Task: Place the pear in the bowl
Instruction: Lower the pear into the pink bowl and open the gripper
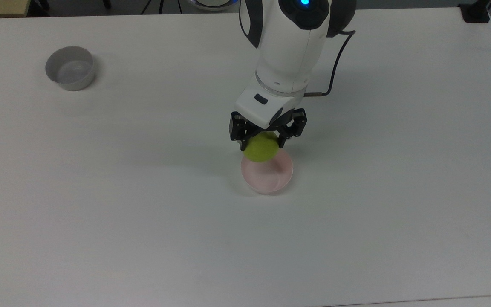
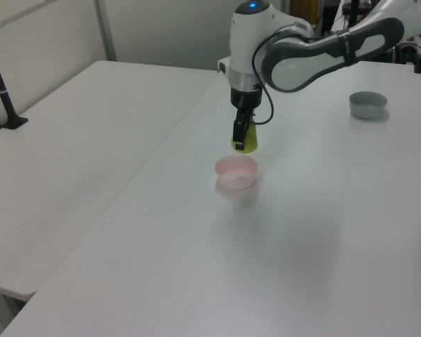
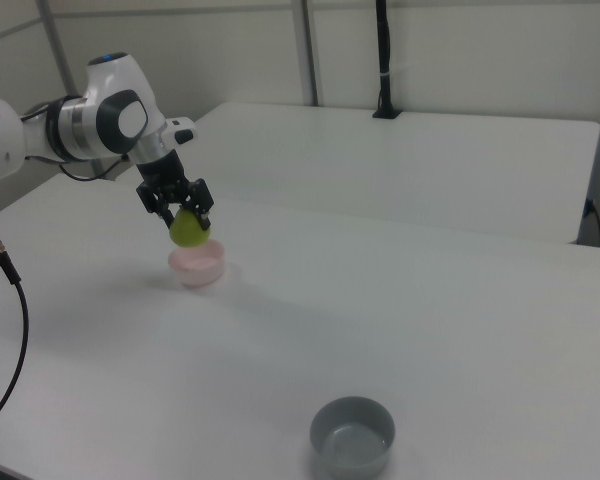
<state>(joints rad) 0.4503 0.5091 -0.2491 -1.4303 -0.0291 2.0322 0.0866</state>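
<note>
gripper (image 1: 263, 143) clamped on pear (image 1: 261, 148) above pink bowl (image 1: 271, 179), grey bowl (image 1: 70, 68) well apart

No text, label, brand, number or sign can be read on anything here
</note>
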